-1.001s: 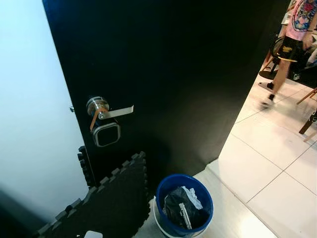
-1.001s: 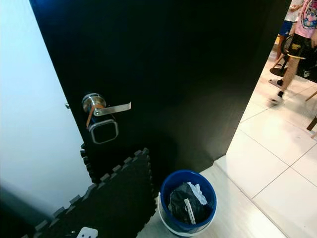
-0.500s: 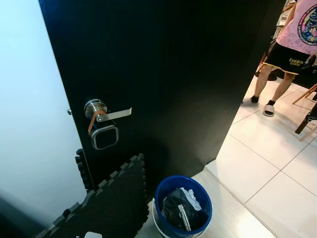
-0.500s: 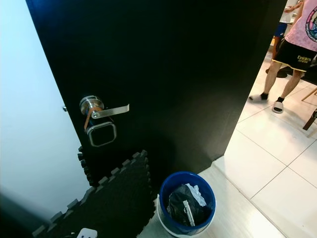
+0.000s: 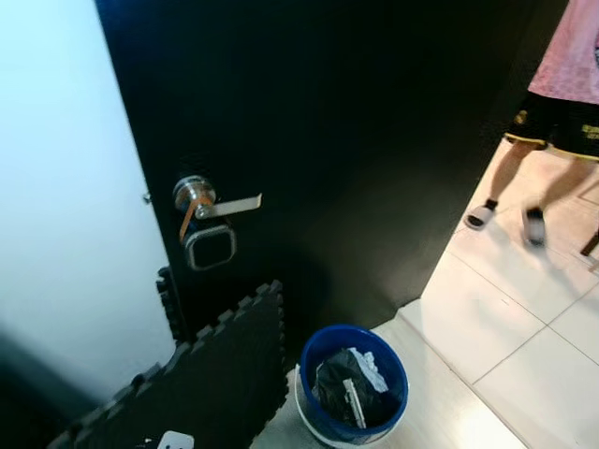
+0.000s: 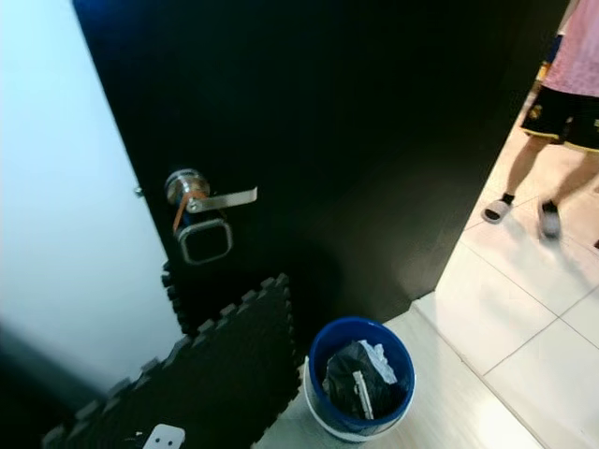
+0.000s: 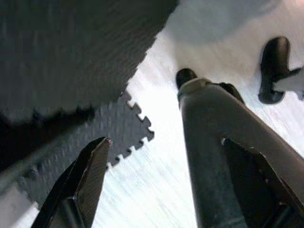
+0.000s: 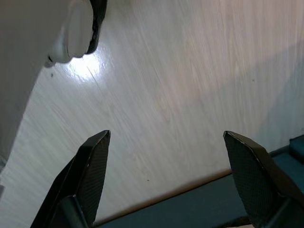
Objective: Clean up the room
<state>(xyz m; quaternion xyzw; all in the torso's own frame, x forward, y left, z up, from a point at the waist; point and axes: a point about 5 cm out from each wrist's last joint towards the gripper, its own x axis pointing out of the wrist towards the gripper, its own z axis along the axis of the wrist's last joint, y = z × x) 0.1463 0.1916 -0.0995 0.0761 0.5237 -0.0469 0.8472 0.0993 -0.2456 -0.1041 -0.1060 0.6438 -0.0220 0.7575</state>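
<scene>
In the left wrist view, the left hand [image 7: 161, 147] is hanging over pale floor [image 7: 156, 190] with its fingers spread wide, grasping nothing; a dark foam mat [image 7: 71, 61] with a jigsaw edge is lying beneath it, and the robot's own grey leg is crossing between the fingers. In the right wrist view, the right hand [image 8: 166, 142] is hanging released too, fingers far apart over pale wood-grain floor, with nothing between them.

At the bottom centre of the left eye view, a blue bucket [image 5: 354, 385] is standing on the floor, holding a black bag [image 5: 339, 385] and some white scraps. Just beside it, toward the lower left of the frame, a black mat is standing on edge, its toothed edge reaching up in front of the door, and a small white object [image 5: 174, 440] is showing in front of it at the bottom edge; what it is cannot be told.

Behind them, a black door [image 5: 356, 140] is filling the middle of the frame. A silver lever handle [image 5: 217, 202] with an orange band looped on it is sticking out at centre left, above a square lock pad [image 5: 209, 249]. A white wall [image 5: 65, 187] is taking up the left side.

Farthest off, at the upper right, a person [image 5: 562, 103] in a pink shirt, black shorts and slides is stepping across white tiles [image 5: 524, 327], blurred.
</scene>
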